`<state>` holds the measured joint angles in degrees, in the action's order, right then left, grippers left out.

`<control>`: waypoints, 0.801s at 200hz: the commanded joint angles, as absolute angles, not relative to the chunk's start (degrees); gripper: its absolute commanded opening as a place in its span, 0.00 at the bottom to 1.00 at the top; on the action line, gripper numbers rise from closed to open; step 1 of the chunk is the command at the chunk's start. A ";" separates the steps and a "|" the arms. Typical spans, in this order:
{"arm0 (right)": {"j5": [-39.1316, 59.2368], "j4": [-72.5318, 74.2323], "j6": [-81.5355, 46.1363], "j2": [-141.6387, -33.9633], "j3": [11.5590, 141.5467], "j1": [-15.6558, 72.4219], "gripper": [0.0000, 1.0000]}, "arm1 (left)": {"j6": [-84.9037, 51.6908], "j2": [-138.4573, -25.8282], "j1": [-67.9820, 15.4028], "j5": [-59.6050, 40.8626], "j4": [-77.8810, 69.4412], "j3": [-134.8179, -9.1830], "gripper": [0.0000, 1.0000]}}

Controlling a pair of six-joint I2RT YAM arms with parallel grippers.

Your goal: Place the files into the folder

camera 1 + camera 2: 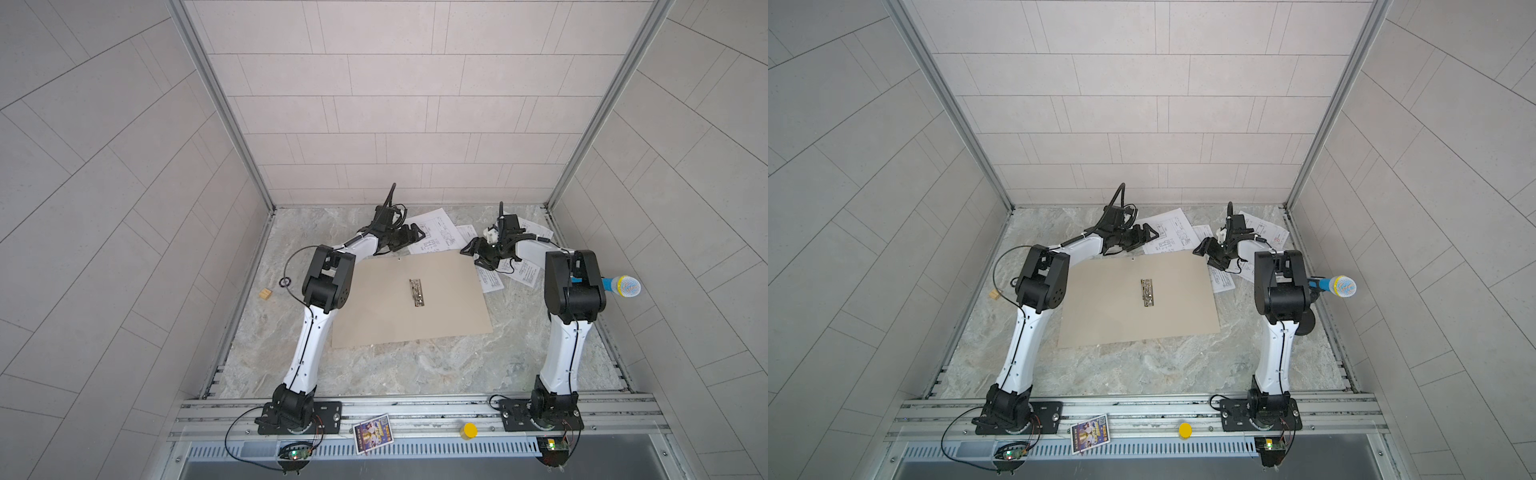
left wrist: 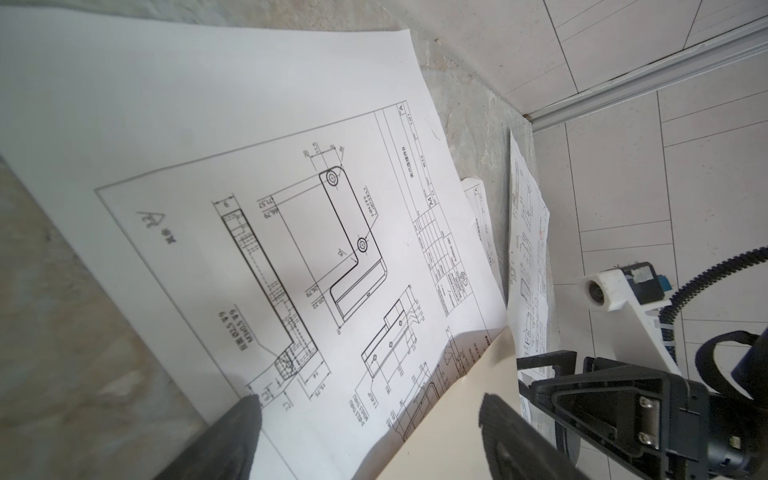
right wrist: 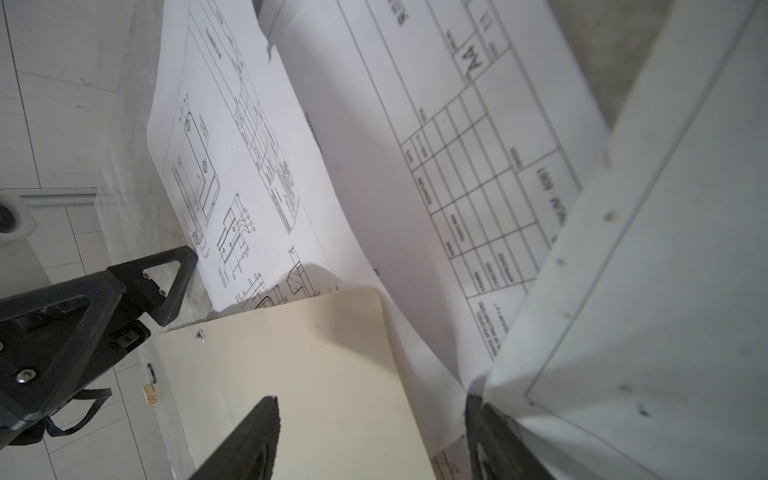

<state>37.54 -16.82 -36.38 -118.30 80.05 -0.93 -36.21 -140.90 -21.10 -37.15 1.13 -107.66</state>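
Note:
The tan folder lies open and flat mid-table, its silver clip on the spine. The files are white printed sheets spread behind it: one at the far edge, a second beside it, and a third under the right arm. My left gripper is open over the first sheet, its jaws astride the folder's edge. My right gripper is open at the folder's far right corner. A curled sheet drapes over one of its fingers.
A small wooden block and a black ring lie left of the left arm. A blue toy microphone sits beside the right elbow. On the front rail are a colourful card and a yellow cylinder. Tiled walls enclose the table.

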 commanded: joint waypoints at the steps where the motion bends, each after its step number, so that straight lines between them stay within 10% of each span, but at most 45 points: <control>1: 39.11 -13.88 -37.71 -118.31 78.79 -1.15 0.70 | -36.39 -140.71 -20.96 -37.50 1.64 -105.96 0.89; 160: 47.89 -8.01 -38.30 -125.23 89.83 -1.06 0.73 | -38.39 -141.46 -20.74 -40.34 -1.82 -105.16 0.88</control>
<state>45.76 -9.15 -39.51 -124.14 87.05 -1.08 -37.67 -140.90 -20.95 -39.05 -1.78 -106.32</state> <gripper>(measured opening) 0.731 0.886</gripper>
